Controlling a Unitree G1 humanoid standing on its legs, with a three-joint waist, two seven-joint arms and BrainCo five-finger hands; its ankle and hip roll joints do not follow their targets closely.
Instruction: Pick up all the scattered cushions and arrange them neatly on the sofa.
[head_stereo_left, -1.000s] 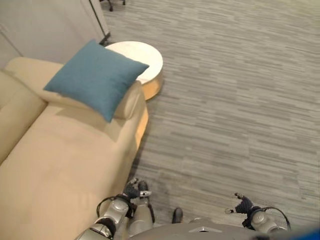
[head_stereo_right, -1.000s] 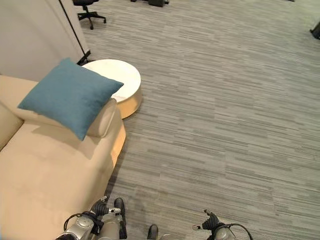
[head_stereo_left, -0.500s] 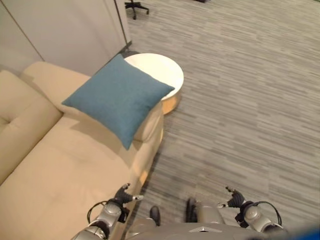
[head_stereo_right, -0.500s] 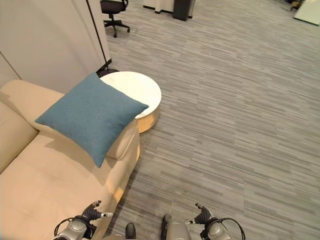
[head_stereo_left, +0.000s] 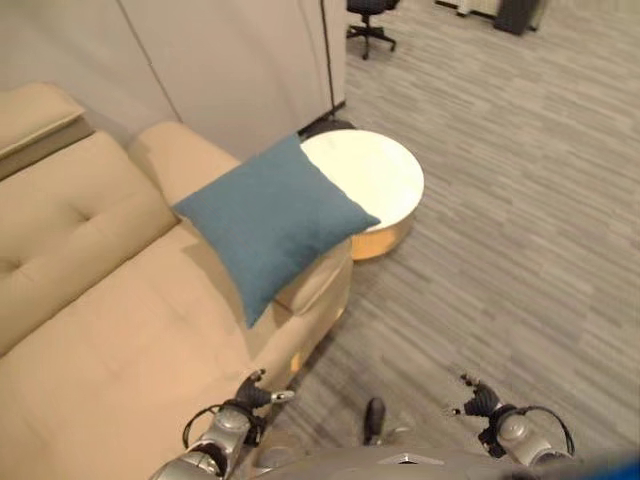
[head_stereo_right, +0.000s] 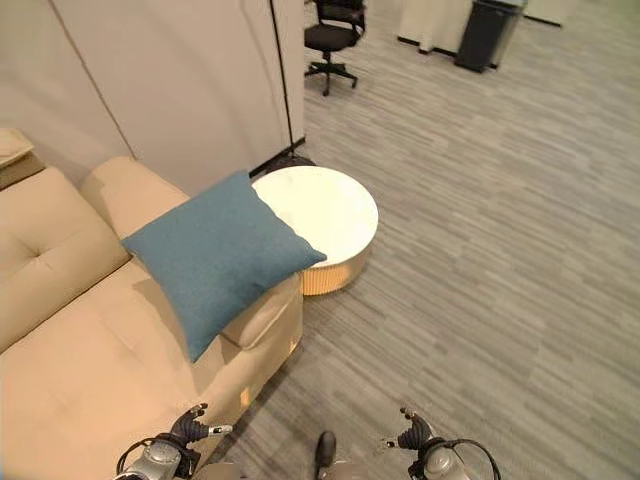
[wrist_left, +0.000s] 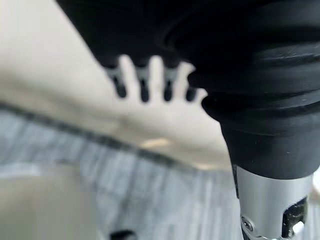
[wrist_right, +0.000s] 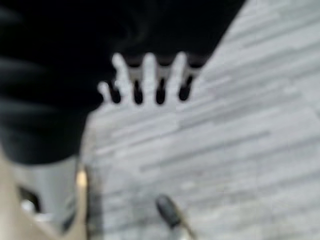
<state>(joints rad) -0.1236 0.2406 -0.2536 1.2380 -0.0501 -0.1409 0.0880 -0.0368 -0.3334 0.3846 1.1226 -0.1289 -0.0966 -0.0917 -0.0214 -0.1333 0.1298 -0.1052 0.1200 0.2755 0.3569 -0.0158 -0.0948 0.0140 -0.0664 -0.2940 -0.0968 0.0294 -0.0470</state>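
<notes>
One blue cushion (head_stereo_left: 270, 222) is leaning on the armrest of one beige sofa (head_stereo_left: 95, 330). One round white side table (head_stereo_left: 368, 180) is standing just beside the sofa, and one black office chair (head_stereo_right: 332, 38) is standing well beyond it.

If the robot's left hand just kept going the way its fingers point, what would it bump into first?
Most likely the cream sofa. In its wrist view the left hand has straight fingers aimed at the sofa's pale front, just above the carpet. Nothing appears between them, though depth is hard to judge.
</notes>
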